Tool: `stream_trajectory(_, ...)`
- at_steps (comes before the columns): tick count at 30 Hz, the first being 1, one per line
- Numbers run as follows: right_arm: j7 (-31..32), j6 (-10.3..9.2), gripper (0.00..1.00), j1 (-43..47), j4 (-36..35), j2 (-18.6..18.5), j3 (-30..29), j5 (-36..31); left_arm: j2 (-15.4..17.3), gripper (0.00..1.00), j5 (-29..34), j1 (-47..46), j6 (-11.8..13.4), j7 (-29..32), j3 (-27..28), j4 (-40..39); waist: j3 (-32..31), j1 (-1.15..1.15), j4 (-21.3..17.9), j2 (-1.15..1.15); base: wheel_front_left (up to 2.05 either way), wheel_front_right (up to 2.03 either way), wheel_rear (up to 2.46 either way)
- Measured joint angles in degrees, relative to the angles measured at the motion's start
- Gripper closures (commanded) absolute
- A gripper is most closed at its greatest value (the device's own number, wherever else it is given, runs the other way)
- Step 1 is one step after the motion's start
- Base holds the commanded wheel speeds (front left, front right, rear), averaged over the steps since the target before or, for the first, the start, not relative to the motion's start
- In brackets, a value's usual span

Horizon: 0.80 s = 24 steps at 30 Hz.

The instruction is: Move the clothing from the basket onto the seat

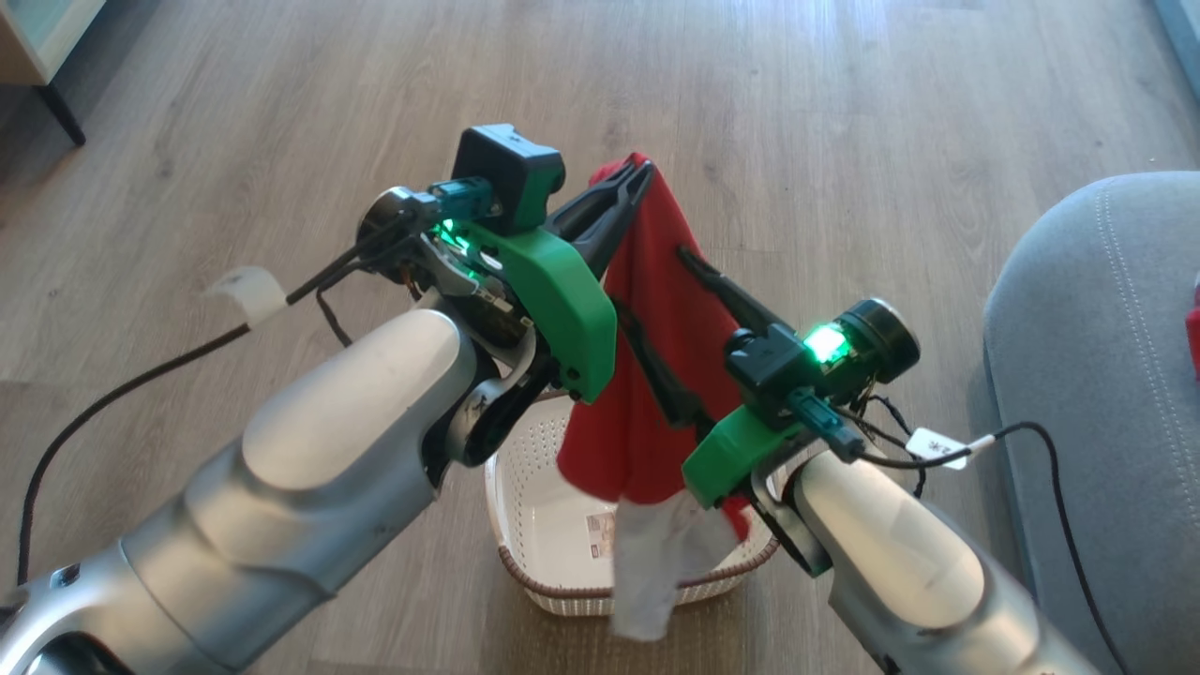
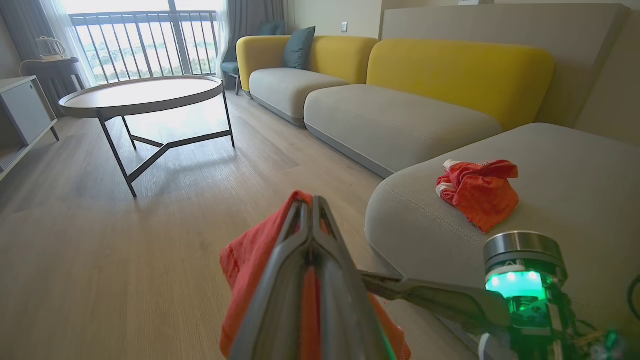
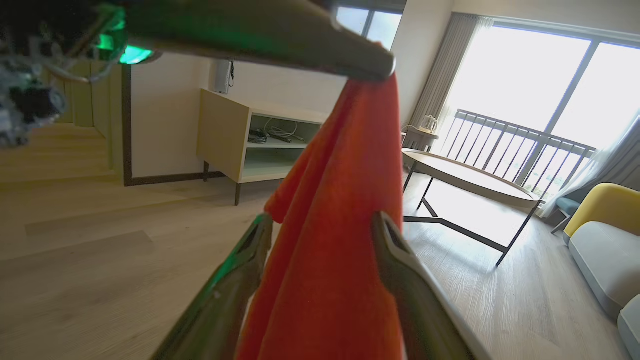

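The left gripper (image 1: 640, 176) has its jaws clamped shut on the top fold of a red garment (image 1: 619, 441). The garment hangs down the middle of the head view, its white panel (image 1: 656, 562) trailing over the near rim of the basket (image 1: 539, 525) at bottom centre. The right gripper (image 3: 321, 219) has its jaws spread wide astride the hanging cloth, gripping nothing. A 2nd red garment (image 2: 477, 192) already lies crumpled on the grey seat (image 2: 550, 165), at the right of the left wrist view. The basket looks otherwise empty, so this is likely the last carry.

To do it well, lift until the white hem clears the rim, so the light basket isn't dragged along. Then swing toward the right of the head view. Closing the right jaws lower on the cloth would steady it. Release only once the bulk rests well inside the seat's rounded edge, or it may slide to the floor (image 1: 844, 94).
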Motion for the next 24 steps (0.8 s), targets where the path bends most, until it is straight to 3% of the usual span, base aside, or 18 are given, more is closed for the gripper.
stream_trajectory(16, 0.09, 0.0, 0.0, -0.01, -1.11, -0.03, -4.3, -1.24, -0.34, 1.0, 0.0, 0.02, 0.36, 0.75, -1.03, -1.68, -0.05, 0.0, -0.11, 0.0, 0.0, 0.0, 0.0)
stream_trajectory(24, 0.6, 0.0, 0.0, -0.03, 2.38, -0.03, -3.93, 1.12, -1.48, 1.0, -0.01, 0.02, 0.37, 1.01, -1.69, -3.36, -0.32, 0.0, 0.51, 0.0, 0.0, 0.0, 0.0)
